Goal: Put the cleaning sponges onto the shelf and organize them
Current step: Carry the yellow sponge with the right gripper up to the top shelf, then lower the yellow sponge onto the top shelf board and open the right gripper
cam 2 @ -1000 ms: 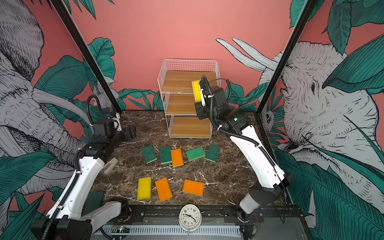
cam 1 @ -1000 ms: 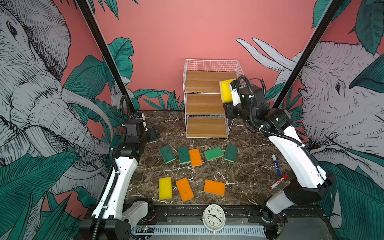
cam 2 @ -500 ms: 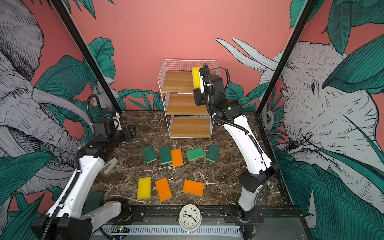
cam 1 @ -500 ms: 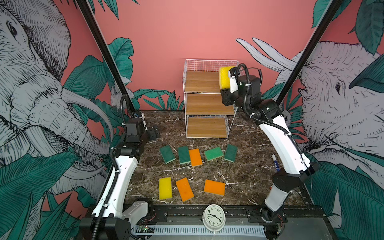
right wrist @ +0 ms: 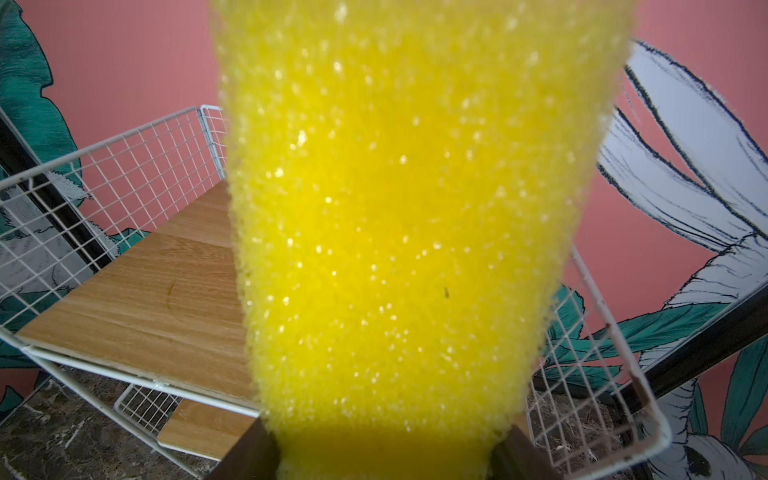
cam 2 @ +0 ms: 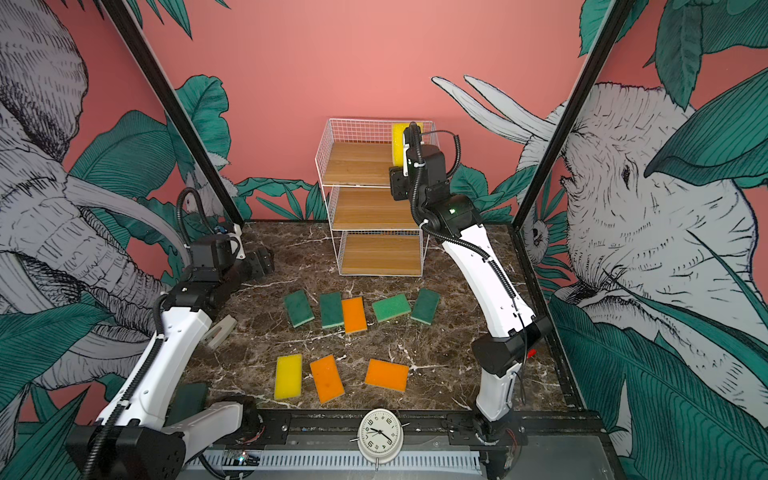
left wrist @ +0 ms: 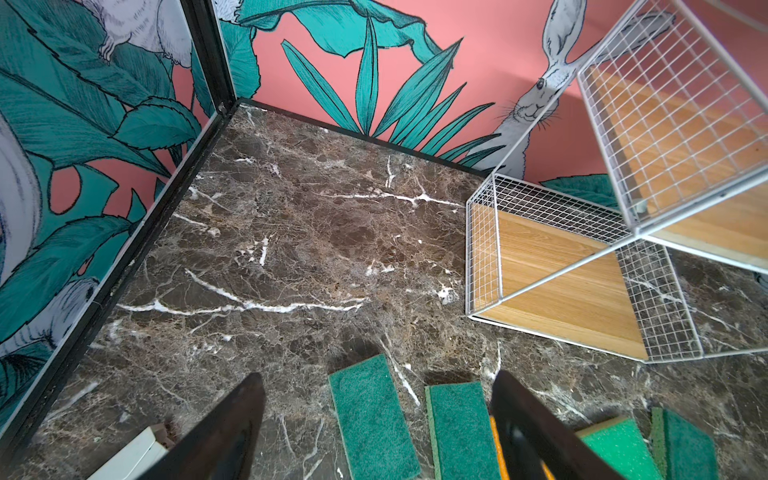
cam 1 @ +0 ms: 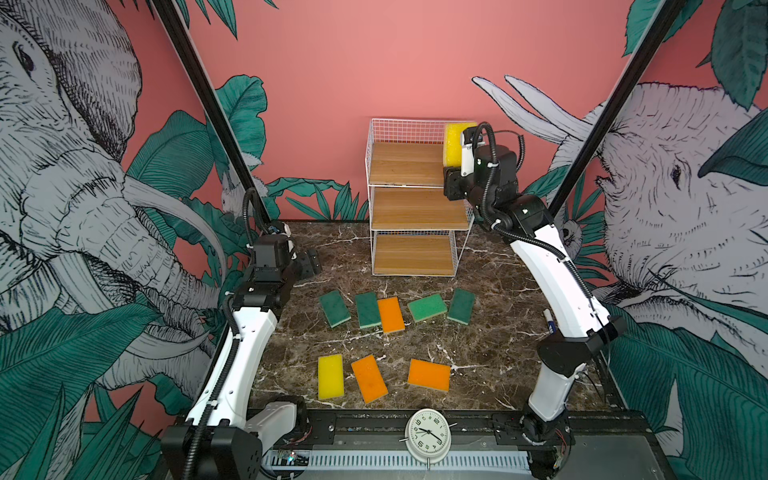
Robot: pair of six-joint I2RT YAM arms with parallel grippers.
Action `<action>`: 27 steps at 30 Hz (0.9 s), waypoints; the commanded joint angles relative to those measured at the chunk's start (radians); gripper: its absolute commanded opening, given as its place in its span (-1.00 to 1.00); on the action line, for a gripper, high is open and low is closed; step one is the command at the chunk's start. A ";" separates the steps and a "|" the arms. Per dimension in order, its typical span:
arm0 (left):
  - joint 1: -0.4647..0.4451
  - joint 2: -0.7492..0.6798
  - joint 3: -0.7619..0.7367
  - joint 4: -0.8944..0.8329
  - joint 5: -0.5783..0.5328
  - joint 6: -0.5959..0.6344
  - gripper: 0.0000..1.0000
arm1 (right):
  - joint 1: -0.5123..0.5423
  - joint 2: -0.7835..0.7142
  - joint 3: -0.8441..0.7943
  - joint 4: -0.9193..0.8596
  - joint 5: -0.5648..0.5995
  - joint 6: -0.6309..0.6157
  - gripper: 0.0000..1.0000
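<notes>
**One sponge at the shelf, eight on the table**

**Top views.** Both top views show the right gripper raised at the right end of the shelf. It is closed on the held yellow sponge, which stands on end over the right part of the top board. Whether the sponge's lower edge touches the board cannot be told. All three boards are bare. The eight loose sponges lie flat on the table in front of the shelf: four green, three orange, one yellow. The left gripper sits low near the left rear of the table, well apart from the shelf.

**Left wrist view.** The left gripper's jaws stand wide apart with nothing between them. Green sponges lie on the marble below.

**Right wrist view.** The held yellow sponge fills the middle of the frame, its near end pinched between the two dark jaws. The top board shows beside it.

**Assessment.** The step in hand appears to be the first placement. The next move calls for laying the sponge flat against the right wire wall and then releasing it, so that room remains for two more alongside. A release while it stands on end risks it toppling.
</notes>
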 commanded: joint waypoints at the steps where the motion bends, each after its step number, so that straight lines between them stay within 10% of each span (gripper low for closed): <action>1: -0.004 -0.009 0.002 0.014 -0.002 -0.009 0.73 | -0.008 0.031 0.041 0.025 0.041 -0.002 0.26; 27: -0.004 0.001 -0.014 0.013 -0.024 -0.004 0.72 | -0.046 0.131 0.112 -0.034 0.103 0.055 0.41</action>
